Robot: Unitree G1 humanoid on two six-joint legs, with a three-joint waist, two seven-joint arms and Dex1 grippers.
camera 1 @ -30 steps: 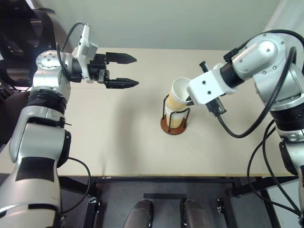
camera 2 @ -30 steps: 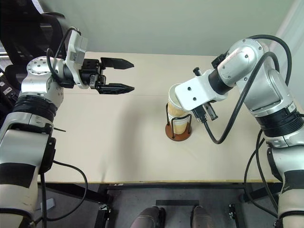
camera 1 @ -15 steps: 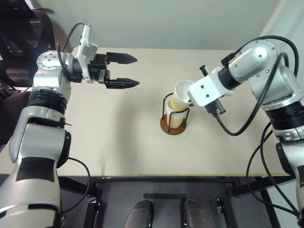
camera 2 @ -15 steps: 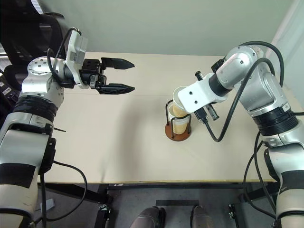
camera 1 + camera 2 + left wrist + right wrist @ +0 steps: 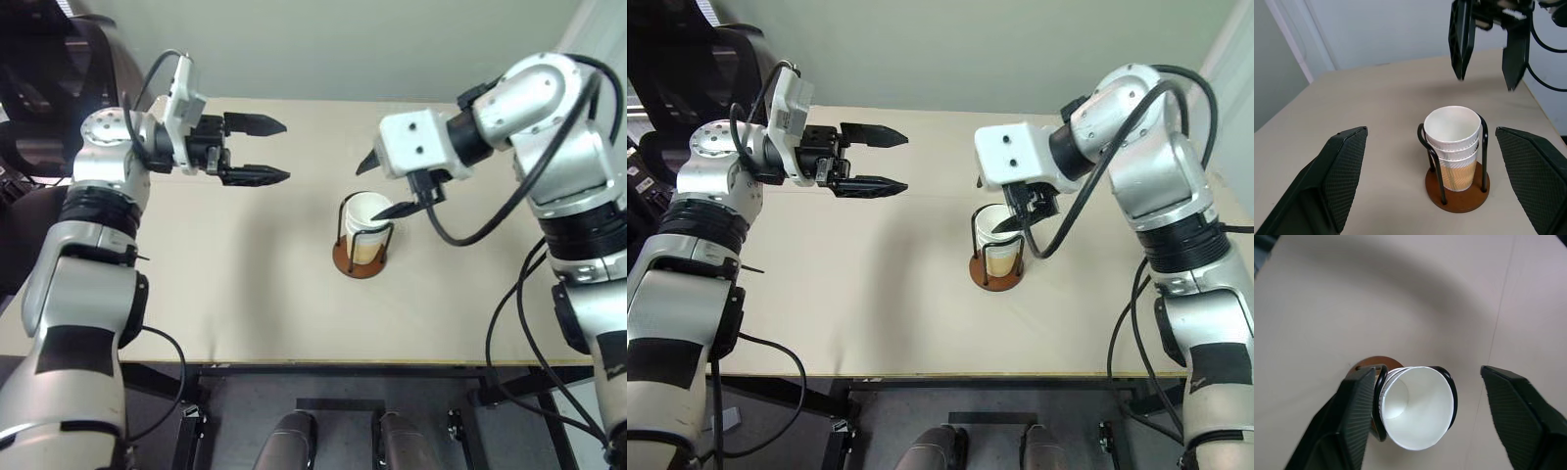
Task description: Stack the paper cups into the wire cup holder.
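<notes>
Three paper cups (image 5: 1452, 142) sit nested and upright inside the wire cup holder (image 5: 1457, 195), whose reddish-brown base (image 5: 357, 265) rests on the table right of centre. Black wire loops (image 5: 1382, 377) hug the stack. My right gripper (image 5: 384, 186) hovers just above the top cup's white rim, open, with a finger (image 5: 1359, 416) on each side of the cup opening and touching nothing. My left gripper (image 5: 284, 150) hangs level over the table well to the left of the holder, pointing toward it, open and empty.
The beige table (image 5: 245, 294) carries only the holder. Its front edge runs near the bottom of the head views, and a pale wall stands behind it. A dark chair (image 5: 39, 59) sits off the far left corner.
My right gripper opened and let go of the tilted top cup, which now sits straight in the stack. That gripper lifted and turned above the holder. The left arm stayed still.
</notes>
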